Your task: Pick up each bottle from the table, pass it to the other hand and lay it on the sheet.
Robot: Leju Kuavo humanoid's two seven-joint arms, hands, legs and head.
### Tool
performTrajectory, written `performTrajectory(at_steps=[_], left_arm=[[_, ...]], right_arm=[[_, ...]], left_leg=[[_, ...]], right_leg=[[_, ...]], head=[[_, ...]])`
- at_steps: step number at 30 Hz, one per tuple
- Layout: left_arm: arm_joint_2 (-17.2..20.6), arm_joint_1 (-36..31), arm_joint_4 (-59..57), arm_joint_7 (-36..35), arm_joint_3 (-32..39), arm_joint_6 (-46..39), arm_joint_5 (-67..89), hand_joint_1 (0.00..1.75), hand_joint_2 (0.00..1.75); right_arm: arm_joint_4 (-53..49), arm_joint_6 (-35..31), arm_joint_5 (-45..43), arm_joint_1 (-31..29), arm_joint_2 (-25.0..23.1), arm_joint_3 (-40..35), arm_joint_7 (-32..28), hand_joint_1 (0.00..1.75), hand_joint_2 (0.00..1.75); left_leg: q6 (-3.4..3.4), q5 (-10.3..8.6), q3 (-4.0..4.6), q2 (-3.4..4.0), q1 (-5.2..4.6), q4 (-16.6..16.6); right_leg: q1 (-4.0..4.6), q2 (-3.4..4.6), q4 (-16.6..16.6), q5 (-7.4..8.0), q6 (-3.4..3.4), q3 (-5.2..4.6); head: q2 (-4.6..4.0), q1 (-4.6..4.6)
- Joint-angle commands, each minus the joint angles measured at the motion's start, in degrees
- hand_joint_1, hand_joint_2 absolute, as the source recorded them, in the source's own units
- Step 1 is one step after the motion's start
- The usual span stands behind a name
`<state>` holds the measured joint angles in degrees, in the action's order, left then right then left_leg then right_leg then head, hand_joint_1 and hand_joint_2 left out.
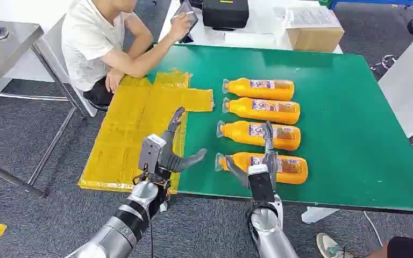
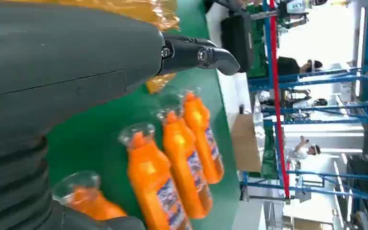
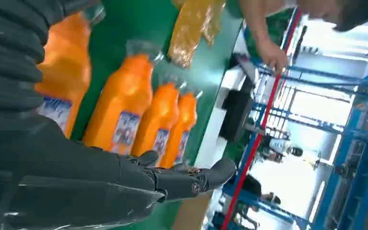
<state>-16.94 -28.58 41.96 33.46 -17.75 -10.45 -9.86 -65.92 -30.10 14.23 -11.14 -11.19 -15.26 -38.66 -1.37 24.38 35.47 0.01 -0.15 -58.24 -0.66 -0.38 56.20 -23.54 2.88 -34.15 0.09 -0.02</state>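
Head view: four orange plastic bottles [image 1: 262,112] in a row on green counter [image 1: 355,134], caps toward crinkled yellow sheet [image 1: 134,129], presumably for side-on grasps. Right hand [image 1: 261,161] spread empty above nearest bottle [image 1: 263,166]. Left hand [image 1: 166,153] open beside sheet, likely awaiting handover.

Wrist views: fingers [image 2: 196,53] apart; nothing gripped.

Grey carpet floor [image 1: 27,150], blue racking [image 3: 364,120]

It looked like an industrial test lab. Blue steel racking [image 3: 345,139] stood behind the green table [image 1: 355,134] (grey carpet [image 1: 21,140] underfoot).
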Motion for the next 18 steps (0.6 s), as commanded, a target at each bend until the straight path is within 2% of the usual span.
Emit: performTrajectory(at_steps=[1,13,17,18], left_arm=[[0.2,-7.2,-7.9,-1.1,0.0,1.0,-1.5,0.00,1.75],[0.4,-7.3,-7.9,-1.1,0.0,0.8,-1.3,0.00,1.75],[0.9,-4.8,-5.4,-1.1,0.4,1.4,-1.8,0.00,1.75],[1.1,-3.5,-4.2,-1.1,0.5,1.0,-1.8,0.00,1.75]], right_arm=[[8.3,3.1,-4.0,-6.8,0.4,-1.1,1.6,0.00,1.75],[7.9,3.0,-4.9,-6.6,0.3,-0.1,1.2,0.00,1.75],[6.8,3.2,-4.5,-4.5,1.0,0.3,1.1,0.00,1.75],[6.6,1.1,-2.2,-3.5,1.6,0.2,0.9,0.00,1.75]], left_leg=[[0.09,0.09,-0.24,0.09,0.04,0.0],[0.06,0.04,-0.11,0.03,0.02,0.0],[0.08,0.05,-0.20,0.03,0.02,0.0],[0.05,0.03,-0.15,0.00,0.02,0.0]], right_leg=[[0.04,0.11,0.0,-0.06,-0.11,0.21],[0.03,0.05,0.0,-0.02,-0.06,0.10],[0.02,0.05,0.0,-0.05,-0.08,0.18],[0.02,0.02,-0.1,-0.03,-0.05,0.15]], head=[[0.00,-0.02],[0.00,-0.02],[0.00,-0.02],[0.00,-0.02]])
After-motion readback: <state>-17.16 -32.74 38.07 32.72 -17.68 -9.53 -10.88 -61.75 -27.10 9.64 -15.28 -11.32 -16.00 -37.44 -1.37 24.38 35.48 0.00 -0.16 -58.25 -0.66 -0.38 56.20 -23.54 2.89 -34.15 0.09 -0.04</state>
